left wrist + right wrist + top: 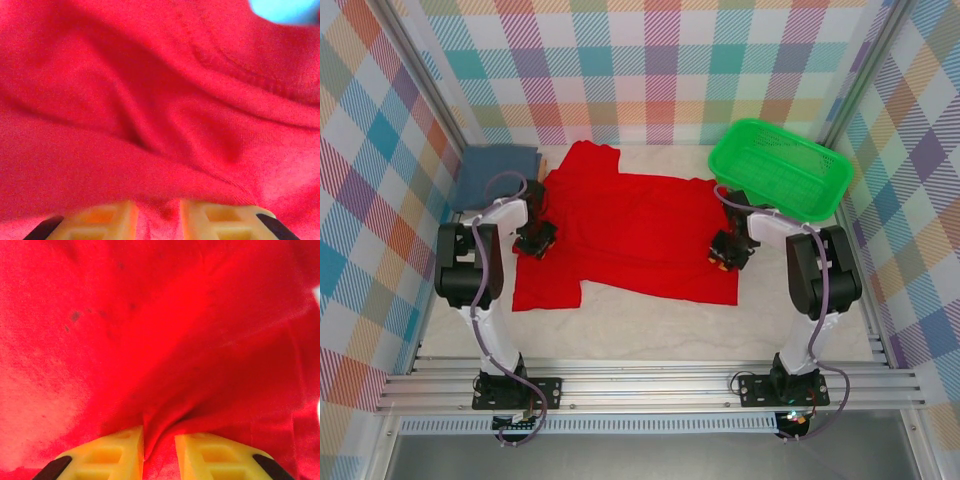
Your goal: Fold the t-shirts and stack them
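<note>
Beige tabletop [650, 335], plaid walls [650, 60], left claw [535, 240] and right claw [725, 252] part open at red t-shirt [630, 225]

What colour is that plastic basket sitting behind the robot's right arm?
The basket is bright green mesh, clearest in the overhead view.

Green mesh basket [778, 163] sits on table [650, 335], far right

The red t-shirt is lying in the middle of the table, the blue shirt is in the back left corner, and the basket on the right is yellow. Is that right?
Not quite. The basket is green, not yellow, as the top external view shows. The rest holds: the red t-shirt lies in the middle of the table, the blue shirt is in the back left corner, and the basket is on the right.
</note>
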